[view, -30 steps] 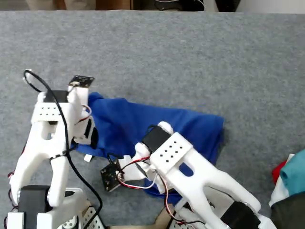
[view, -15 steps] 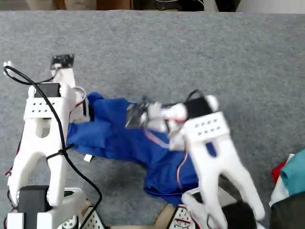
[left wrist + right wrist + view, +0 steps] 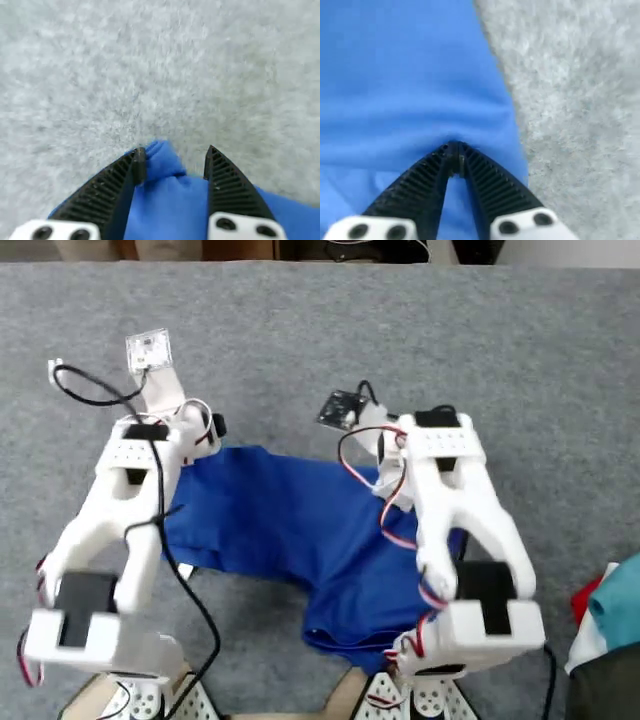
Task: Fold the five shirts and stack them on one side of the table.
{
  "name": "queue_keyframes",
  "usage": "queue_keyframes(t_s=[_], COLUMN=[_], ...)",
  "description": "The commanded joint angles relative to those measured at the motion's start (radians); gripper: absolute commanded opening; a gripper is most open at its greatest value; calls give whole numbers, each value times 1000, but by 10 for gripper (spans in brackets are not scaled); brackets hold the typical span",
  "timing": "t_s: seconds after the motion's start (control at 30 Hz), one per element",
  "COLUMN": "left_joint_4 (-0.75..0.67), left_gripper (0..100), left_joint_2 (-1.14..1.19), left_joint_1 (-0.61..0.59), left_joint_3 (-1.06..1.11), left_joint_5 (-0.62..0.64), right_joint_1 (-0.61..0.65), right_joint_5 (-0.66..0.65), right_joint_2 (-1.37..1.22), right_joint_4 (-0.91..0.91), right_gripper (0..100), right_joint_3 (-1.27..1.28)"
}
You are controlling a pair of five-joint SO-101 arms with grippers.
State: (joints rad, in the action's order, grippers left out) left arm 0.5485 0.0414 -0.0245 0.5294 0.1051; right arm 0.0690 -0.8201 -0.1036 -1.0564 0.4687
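Blue shirt (image 3: pixel 290 530): it lies spread but rumpled on the grey table (image 3: pixel 500 360), in the middle of the near half. My 2 arms stand over its far edge.

Right gripper (image 3: pixel 454 147): clenched, with its tips pinching a small ridge of the blue cloth just inside the shirt's side edge. Bare table starts close beside that spot.

Left gripper (image 3: pixel 175 150): released, with the jaws apart and straddling a pointed corner of the shirt. The corner touches the inner face of 1 finger and sits clear of the other, so I have no grasp here yet.

Step in hand: I judge this to be the first fold of shirt 1 of 5, with me taking hold of the far edge at 2 points. 1 point is held and 1 is only lined up.

Next move: it calls for closing the left jaws on that corner before anything lifts. After that, both arms would need to travel together, so the edge comes over level rather than dragging 1 side.

How the cloth looks: thin, soft and limp. It is smooth across the far part, and bunched into a thick, doubled lump at the near edge between my 2 bases. That lump will likely need flattening for a tidy fold.

Other garments (image 3: pixel 610 610): a heap showing teal, red and dark cloth sits at the table's near right edge, well apart from the blue shirt and not yet folded.
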Motion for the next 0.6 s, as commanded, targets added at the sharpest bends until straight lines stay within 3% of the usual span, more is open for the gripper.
queue_keyframes(t_s=[0.0, 0.1, 0.57], left_joint_4=[-38, 0, 497], left_gripper=[198, 198, 173], left_joint_2=[140, 259, 561], left_joint_1=[3, -25, -87], left_joint_3=[-115, -247, -859], left_joint_5=[3, 2, 2], right_joint_1=[-64, -122, -277], right_joint_5=[12, 12, 9], right_joint_2=[-85, -173, -470], right_joint_4=[32, 11, -273], right_gripper=[7, 7, 6], right_joint_3=[-88, -173, -671])
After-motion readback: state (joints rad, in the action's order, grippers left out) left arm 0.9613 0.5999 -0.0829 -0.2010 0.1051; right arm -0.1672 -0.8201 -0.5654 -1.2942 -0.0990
